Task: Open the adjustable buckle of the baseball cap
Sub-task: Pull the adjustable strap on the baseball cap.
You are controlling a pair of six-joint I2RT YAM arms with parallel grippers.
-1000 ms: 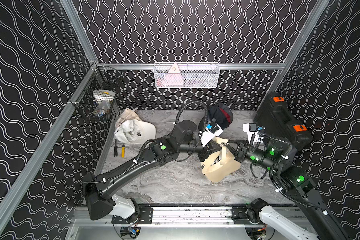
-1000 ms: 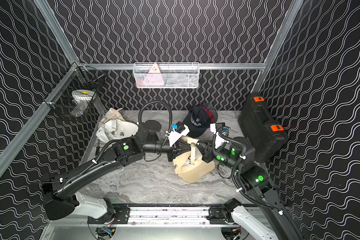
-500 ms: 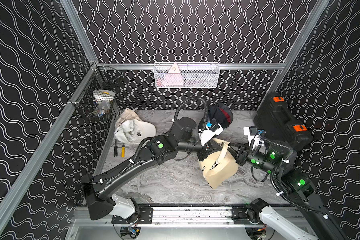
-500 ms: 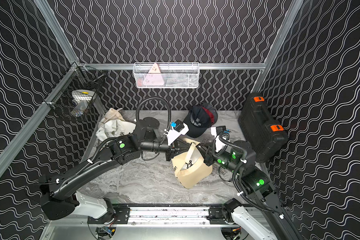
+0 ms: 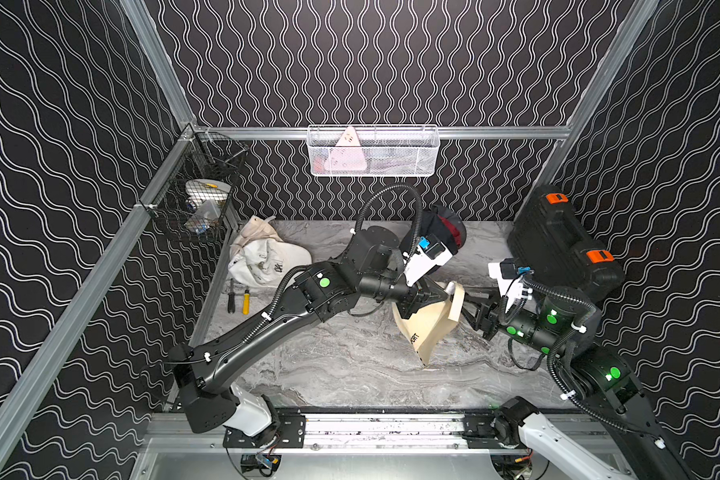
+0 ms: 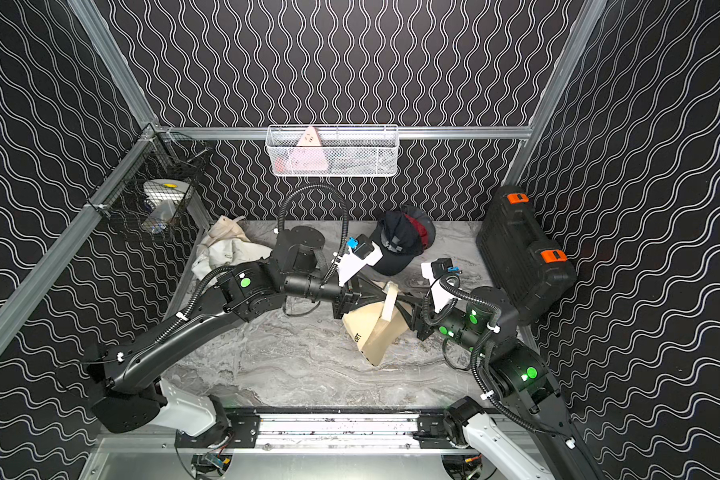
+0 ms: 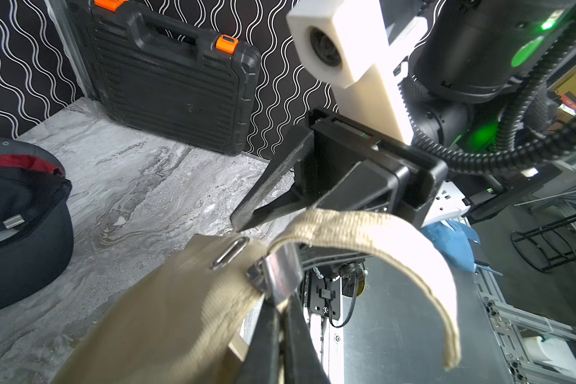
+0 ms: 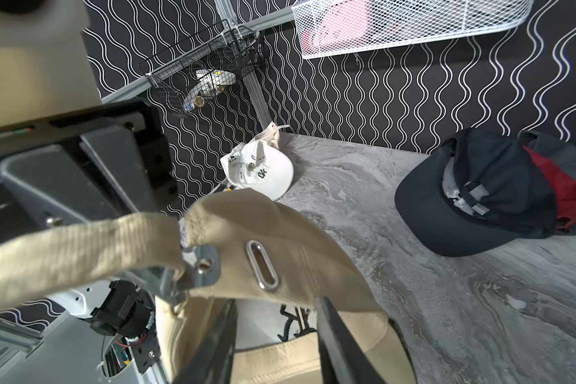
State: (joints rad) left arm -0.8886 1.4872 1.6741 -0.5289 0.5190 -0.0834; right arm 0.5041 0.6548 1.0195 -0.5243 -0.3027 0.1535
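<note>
On the grey bench (image 5: 350, 365), a black tool case (image 5: 558, 249) leans at the right wall, a navy cap (image 6: 400, 245) lies at the back and a white cap (image 5: 267, 262) at the back left. The beige baseball cap (image 5: 429, 328) is held up mid-bench between both hands. The left hand (image 5: 439, 296) is clamped on its metal buckle (image 7: 281, 276), with the strap (image 7: 363, 229) looping free. The right hand (image 5: 472, 305) has its jaws apart around the cap's rear edge.

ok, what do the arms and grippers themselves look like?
The left arm and right arm match: matte black shells, white base links, round green lights at the joints, black ribbed hoses looping outside. Each wrist carries a white camera block with a blue plug. The left gripper and right gripper are black, with flat tapering fingers.
</note>
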